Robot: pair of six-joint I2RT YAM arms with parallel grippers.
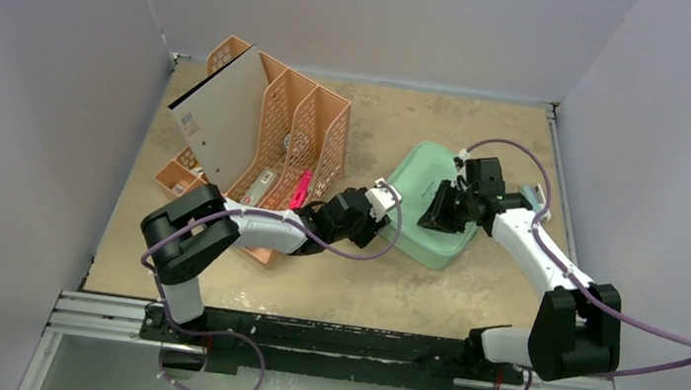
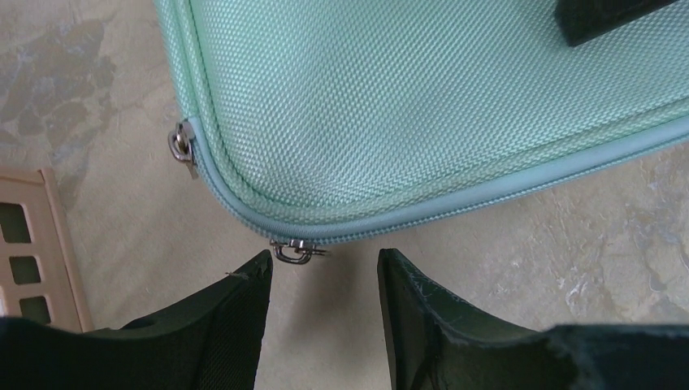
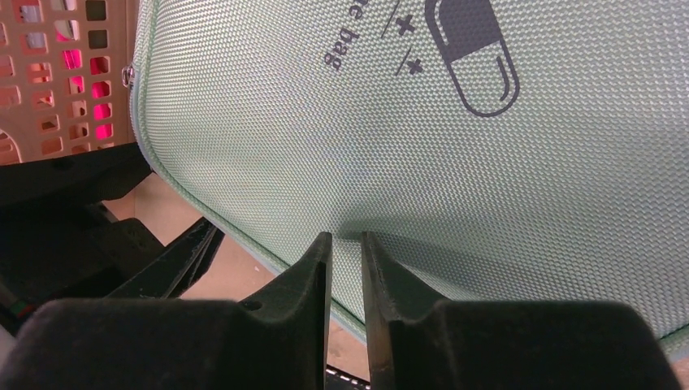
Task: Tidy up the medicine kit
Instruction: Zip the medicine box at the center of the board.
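Observation:
The mint-green medicine kit (image 1: pixel 424 175) lies shut on the table, right of centre. In the left wrist view its zipped corner (image 2: pixel 406 106) fills the top, with a metal zipper pull (image 2: pixel 299 251) hanging at the rim. My left gripper (image 2: pixel 325 260) is open just short of that corner, and the pull sits by its left fingertip, not held. From above, the left gripper (image 1: pixel 390 205) is at the kit's left edge. My right gripper (image 3: pixel 345 236) rests its tips on the kit's printed lid (image 3: pixel 487 179), jaws a narrow slit apart with nothing between them.
An orange mesh file rack (image 1: pixel 280 127) stands left of the kit, close behind the left arm, holding a grey board (image 1: pixel 221 120) and a pink item (image 1: pixel 301 190). A second zipper pull (image 2: pixel 183 146) sits further round the corner. White walls enclose the table.

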